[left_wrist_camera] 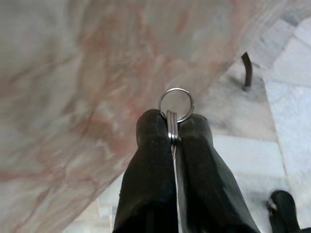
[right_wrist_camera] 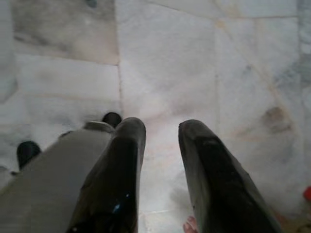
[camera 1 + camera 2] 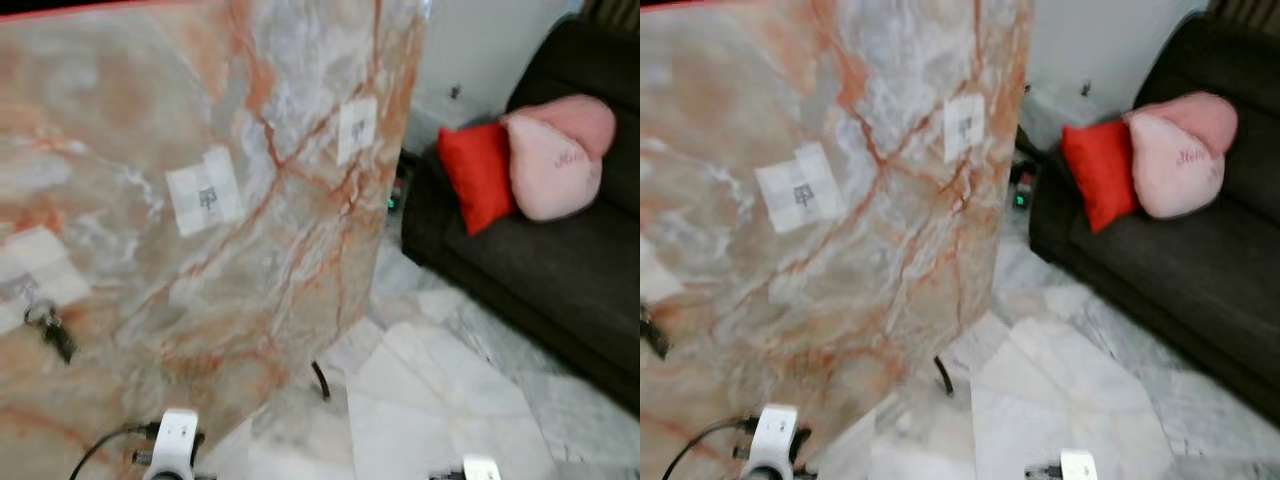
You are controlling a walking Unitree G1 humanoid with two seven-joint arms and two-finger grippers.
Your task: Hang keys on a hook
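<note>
My left gripper [image 1: 174,127] has its two black fingers [image 1: 153,160] pressed together on the keys [image 1: 173,127]: the flat metal sits edge-on in the seam between the fingertips, and the silver split ring [image 1: 176,104] stands out just past them, its hoop open to the camera. Beyond the ring rises the marble-patterned board [image 1: 82,73], pink and grey with rust-coloured veins, and to one side a thin dark leg [image 1: 248,69] of its stand comes down onto the pale tiled floor [image 1: 291,87]. From my head I see the same board [image 3: 200,200] tilted across most of the scene, with white paper squares taped to it; one square [image 3: 204,192] near the middle and another [image 3: 357,129] closer to the board's right edge each carry a small hook, blurred and hard to read. Low on the board's left side a dark bunch [image 3: 52,330] hangs below a further white patch. My left wrist [image 3: 172,445] shows at the bottom edge, near the foot of the board, with a black cable looping off it. My right gripper [image 2: 160,133] hangs over the floor tiles [image 2: 165,58] with its fingers [image 2: 121,160] apart and nothing between them. To the right of the board stands a dark sofa [image 3: 560,260] holding a red cushion [image 3: 478,175] and a pink one [image 3: 555,155], touching each other.
</note>
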